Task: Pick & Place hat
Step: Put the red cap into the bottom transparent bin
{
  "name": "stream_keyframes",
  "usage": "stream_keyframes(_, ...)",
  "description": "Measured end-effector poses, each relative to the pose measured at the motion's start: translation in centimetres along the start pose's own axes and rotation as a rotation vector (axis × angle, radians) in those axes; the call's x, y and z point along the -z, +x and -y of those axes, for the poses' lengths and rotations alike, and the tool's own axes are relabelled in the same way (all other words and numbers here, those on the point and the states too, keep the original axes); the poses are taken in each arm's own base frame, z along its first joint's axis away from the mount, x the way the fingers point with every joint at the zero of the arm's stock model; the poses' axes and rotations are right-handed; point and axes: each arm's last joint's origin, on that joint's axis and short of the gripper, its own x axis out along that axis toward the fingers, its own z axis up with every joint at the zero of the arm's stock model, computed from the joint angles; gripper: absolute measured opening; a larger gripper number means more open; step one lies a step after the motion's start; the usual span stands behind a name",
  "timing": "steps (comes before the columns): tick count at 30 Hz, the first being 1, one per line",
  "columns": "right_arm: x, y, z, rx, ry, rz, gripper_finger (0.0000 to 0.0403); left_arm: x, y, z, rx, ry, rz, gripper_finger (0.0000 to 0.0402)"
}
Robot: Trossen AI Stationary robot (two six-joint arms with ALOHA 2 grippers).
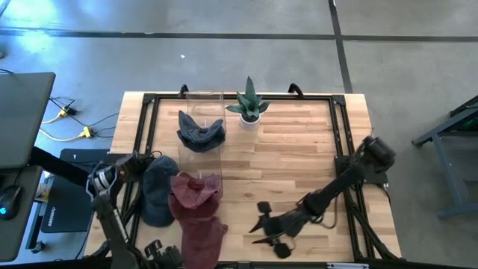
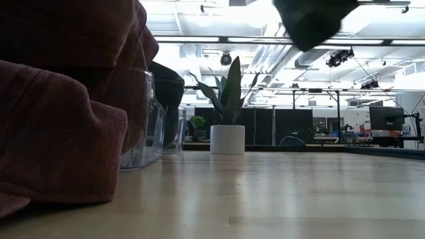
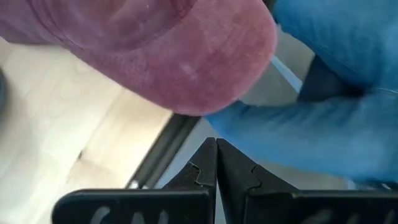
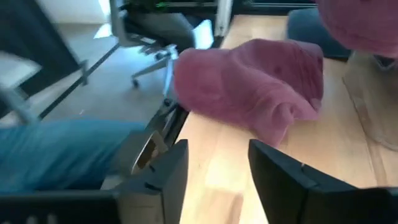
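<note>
- From above, my right gripper (image 1: pixel 263 224) hangs over the wood table (image 1: pixel 299 149), on the right of the red hat (image 1: pixel 202 232) and apart from it. That red hat lies at the near edge of the table. A second red hat (image 1: pixel 196 190) sits just behind it, leaning on a clear box (image 1: pixel 203 104). A dark blue hat (image 1: pixel 200 133) lies in that box, and another blue hat (image 1: pixel 158 190) lies on the left of the red hats. A small plant (image 1: pixel 249 104) stands on the right of the box
- From table height, the red hat (image 2: pixel 60 126) fills the side of the picture. The clear box (image 2: pixel 143 126) is right behind it and the plant (image 2: pixel 228 113) is farther back. A dark piece of an arm shows up top; I cannot tell which arm
- My left wrist shows my left gripper (image 3: pixel 216 163) with its fingers pressed together, holding nothing. A red hat (image 3: pixel 180 50) and blue cloth are close in front
- My right wrist shows my right fingers (image 4: pixel 174 168) apart with nothing between them. The red hat (image 4: pixel 255 84) lies ahead
- The red hat hangs a bit over the table edge. A push from me could make it slide off
- My left gripper is cut off in the view from above, so I cannot place it well
</note>
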Motion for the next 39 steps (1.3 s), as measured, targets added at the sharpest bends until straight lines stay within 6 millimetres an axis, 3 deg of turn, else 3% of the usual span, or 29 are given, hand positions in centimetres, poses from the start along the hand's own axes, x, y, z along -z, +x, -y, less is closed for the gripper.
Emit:
stream_keyframes(8, -0.1, 6.7, 1.2, 0.118, 0.065, -0.034, 0.0196, 1.3, 2.1, 0.0, -0.031, 0.09, 0.161, 0.0)
stream_keyframes(19, 2.1, 11.0, 4.8, 0.193, 0.05, -0.114, 0.0179, -0.7, 2.4, 0.5, -0.034, 0.254, 0.393, 0.0)
stream_keyframes(23, 2.9, 11.4, 4.7, 0.175, -0.013, -0.122, 0.015, -2.1, 2.9, 1.2, -0.025, 0.314, 0.435, 0.0)
stream_keyframes(29, 2.7, 11.2, 3.2, 0.119, -0.107, -0.079, 0.0019, -6.3, 3.7, 2.8, -0.015, 0.491, 0.531, 0.0)
stream_keyframes(34, 1.8, 10.2, 2.3, 0.179, -0.149, -0.093, 0.0018, -10.2, 4.0, 4.2, 0.039, 0.599, 0.571, 0.0)
stream_keyframes(39, 0.8, 7.2, 1.7, 0.339, -0.215, -0.208, 0.001, -12.7, 2.1, 5.4, 0.053, 0.641, 0.64, 0.0)
